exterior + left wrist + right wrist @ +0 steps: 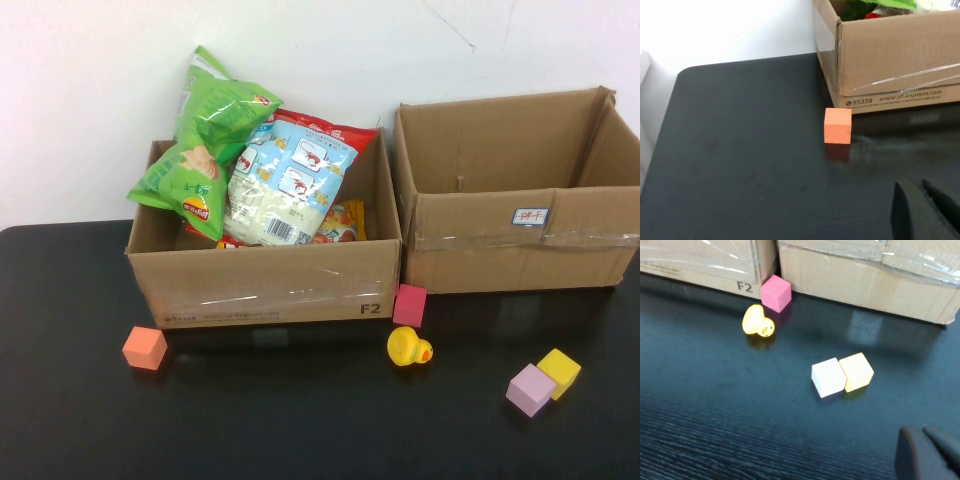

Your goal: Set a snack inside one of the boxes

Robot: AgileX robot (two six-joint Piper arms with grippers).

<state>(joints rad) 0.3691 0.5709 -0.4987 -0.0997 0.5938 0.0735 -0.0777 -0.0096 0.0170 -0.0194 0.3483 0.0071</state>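
Left gripper (927,210) and right gripper (930,455) hover low over the counter (300,420); both are shut, and neither holds anything. The snack bags (250,170) lie close together, piled in the left box (265,285); the right box (520,240) stands empty. Risk: a grasp may crush or drag neighbouring bags.
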